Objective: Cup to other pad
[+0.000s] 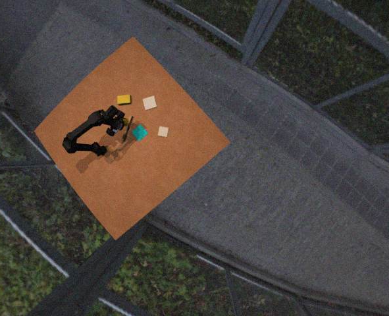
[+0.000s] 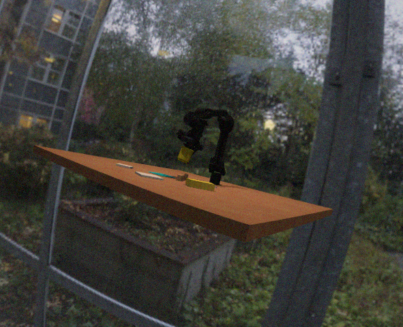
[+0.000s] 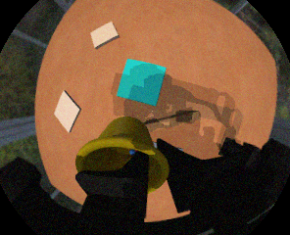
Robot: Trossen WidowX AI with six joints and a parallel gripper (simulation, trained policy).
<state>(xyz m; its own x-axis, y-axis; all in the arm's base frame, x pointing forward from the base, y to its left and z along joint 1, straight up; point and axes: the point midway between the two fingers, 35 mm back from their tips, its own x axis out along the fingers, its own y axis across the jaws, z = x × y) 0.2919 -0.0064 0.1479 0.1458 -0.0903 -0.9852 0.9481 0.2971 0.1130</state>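
Presently clamped on the yellow cup (image 1: 125, 120) (image 2: 185, 154) (image 3: 127, 129) by the tool (image 1: 118, 126) (image 2: 191, 144) (image 3: 152, 142), aloft and tilted; marbles at risk of spilling from further tipping.

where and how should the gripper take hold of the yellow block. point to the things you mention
Probably by its two long sides, fingers coming down from above: the yellow block (image 1: 123, 99) (image 2: 199, 184) lies flat, longer than wide. The gripper (image 2: 189, 149) (image 3: 152, 142) would need freeing of the cup (image 2: 185, 154) (image 3: 125, 132) first.

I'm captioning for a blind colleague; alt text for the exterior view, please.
A black robot arm's gripper grips a tilted yellow cup above an orange table. Below lie a yellow block, a teal pad and two pale tiles.
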